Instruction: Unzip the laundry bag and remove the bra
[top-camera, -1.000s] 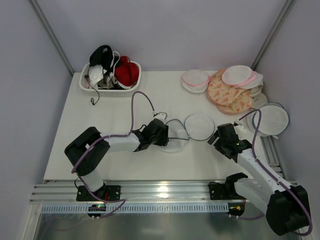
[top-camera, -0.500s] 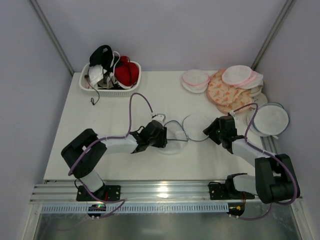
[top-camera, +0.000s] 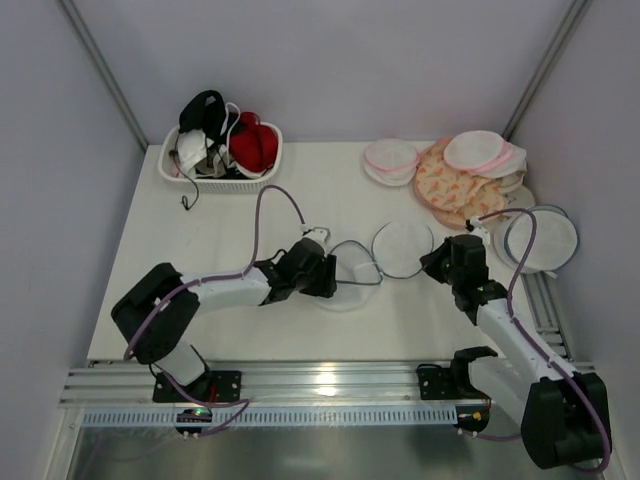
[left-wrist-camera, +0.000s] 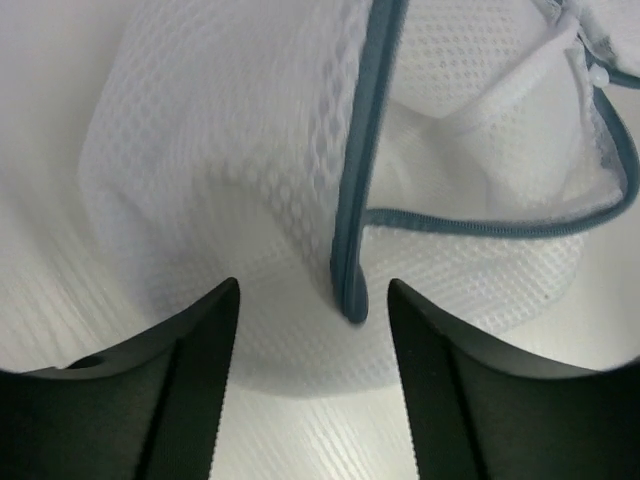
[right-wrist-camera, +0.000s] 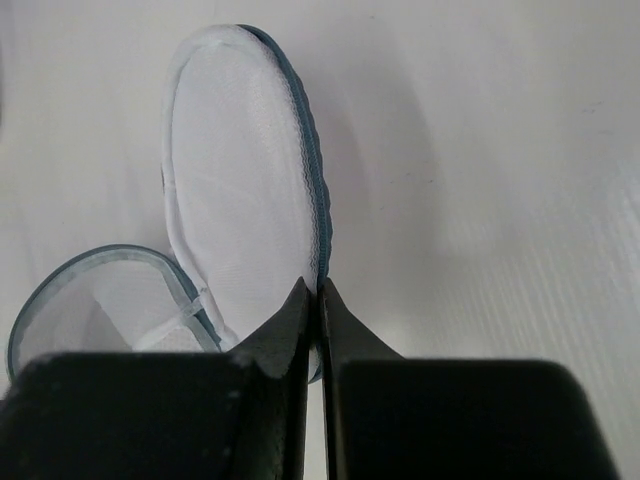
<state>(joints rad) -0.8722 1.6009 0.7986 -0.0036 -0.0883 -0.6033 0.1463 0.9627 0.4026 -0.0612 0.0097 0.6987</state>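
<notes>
Far left, at the far edge of the table (top-camera: 250, 330): a white basket (top-camera: 222, 184), holding the black bra (top-camera: 203, 108) heaped with a white bra (top-camera: 190, 150) and a red bra (top-camera: 252, 145). Well apart from the bag, so the removal step looks done.

Nearer the middle, left gripper (top-camera: 330, 278) (left-wrist-camera: 312, 300) hovering at the left half of the laundry bag (top-camera: 350, 270) (left-wrist-camera: 250, 150). Fingers (left-wrist-camera: 190, 380) spread wide, the mesh and its grey-blue zip rim (left-wrist-camera: 360, 170) just beyond the tips, nothing pinched. Raised slightly compared with a second ago.

Middle: bag lying open in two bowl-like halves, joined at one side. No dark cloth showing through the mesh in either wrist view; probably empty.

Right of that, right gripper (top-camera: 437, 262) (right-wrist-camera: 312, 295) with jaws pressed together on the zip rim of the right half (top-camera: 402, 246) (right-wrist-camera: 240, 180). Half a second ago that half sat a little further left; now drawn rightward with the gripper. Likely meaning: bag spread further open, unzipping finished or nearly so.

Far right: pink-rimmed rounds (top-camera: 390, 158), a patterned pad (top-camera: 455, 190), a grey-rimmed disc (top-camera: 545, 240), all apart from both arms.
</notes>
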